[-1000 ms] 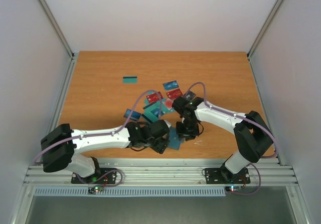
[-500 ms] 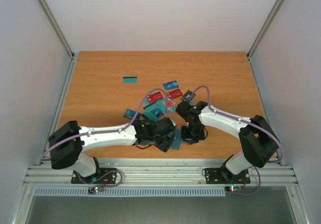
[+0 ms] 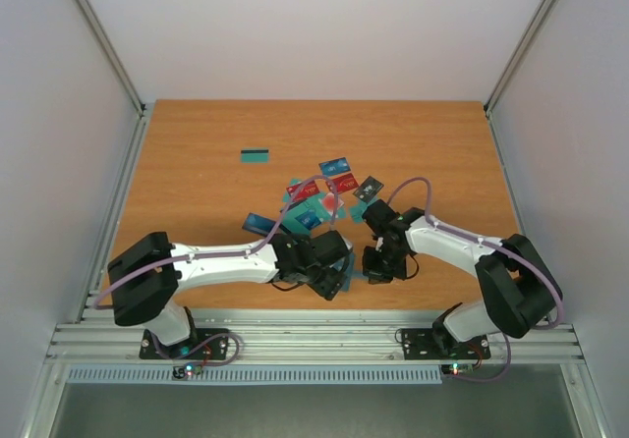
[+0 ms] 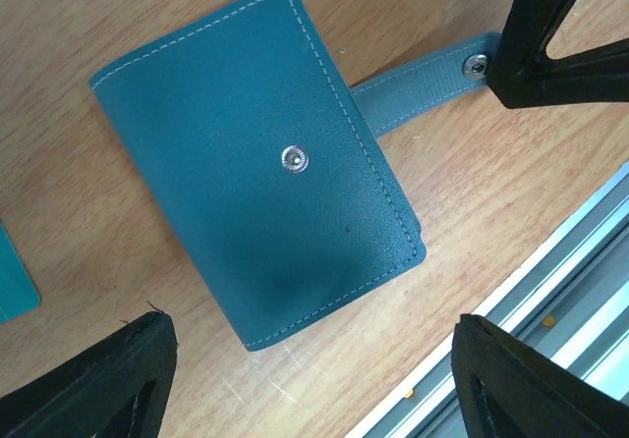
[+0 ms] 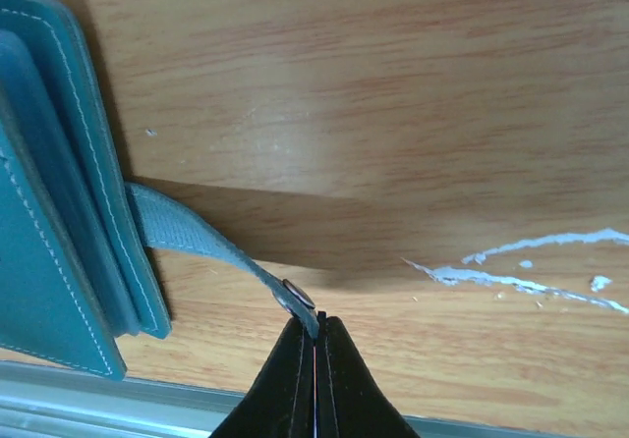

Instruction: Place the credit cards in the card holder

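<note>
- The wooden table [image 3: 197, 192] is strewn with loose credit cards [image 3: 329, 191], clustered just beyond the fingertips of both arms. One teal card [image 3: 256, 155] is set well apart, far beyond the left gripper [image 4: 313, 328].
- White scuff marks [image 5: 536, 256] are seen on the wood just beside the right gripper [image 5: 315, 332]. A metal rail [image 4: 590, 291] runs close behind the left gripper.
- The card holder [image 4: 260, 163] is laid flat and folded shut directly beneath the left gripper, whose jaws are spread wide with nothing held.
- Its strap [image 5: 192, 234] is unsnapped, and its end is pinched between the closed fingers of the right gripper.
- Whether any card is held inside cannot be told.
</note>
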